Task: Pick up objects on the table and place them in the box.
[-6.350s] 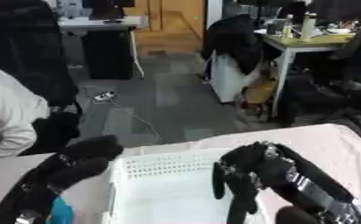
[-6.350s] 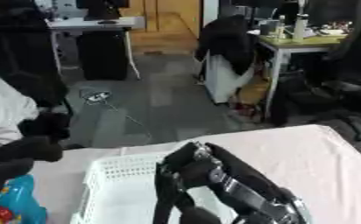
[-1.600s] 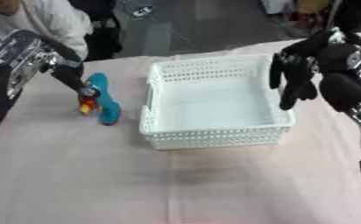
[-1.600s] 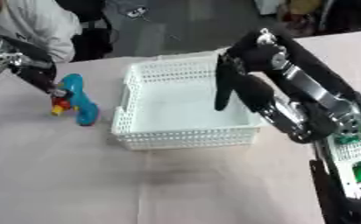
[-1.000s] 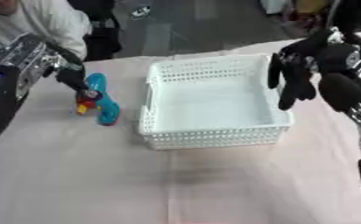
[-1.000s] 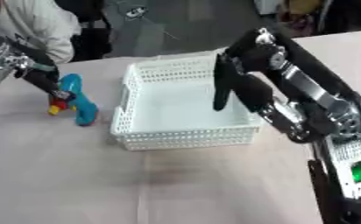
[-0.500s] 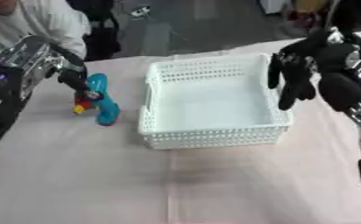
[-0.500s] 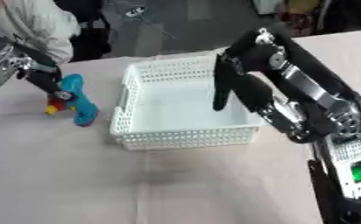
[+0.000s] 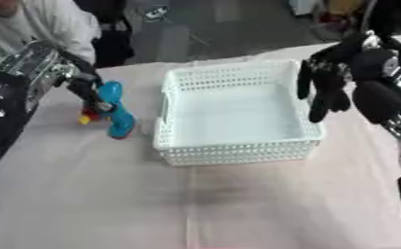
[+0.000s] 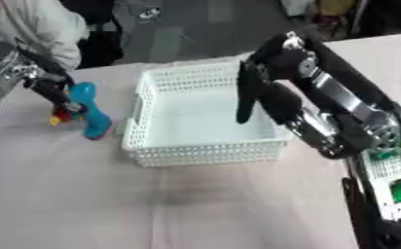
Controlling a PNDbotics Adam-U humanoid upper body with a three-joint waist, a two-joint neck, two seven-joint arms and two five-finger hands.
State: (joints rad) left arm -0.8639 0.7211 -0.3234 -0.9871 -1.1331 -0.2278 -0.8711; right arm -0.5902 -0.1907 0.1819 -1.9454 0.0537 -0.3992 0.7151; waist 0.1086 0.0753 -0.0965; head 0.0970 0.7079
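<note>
A white plastic basket (image 9: 238, 151) stands in the middle of the table with nothing in it. To its left stands a blue toy (image 9: 117, 115) with a small red and yellow part (image 9: 86, 118) at its side. My left hand (image 9: 83, 87) comes in from the upper left and touches the toy's upper left side; its grip is hidden. My right hand (image 9: 330, 86) hangs open above the basket's right wall, fingers straight and pointing down into the basket, holding nothing.
A pale pink cloth (image 9: 238, 209) covers the table. The far table edge runs just behind the basket and toy, with grey floor beyond. A person in a grey sleeve (image 9: 46, 19) sits at the far left. My right forearm (image 10: 357, 131) fills the right side.
The head has tilted down since the oldest frames. Over the last second my left hand has drawn in against the blue toy. My right hand and the basket have stayed put.
</note>
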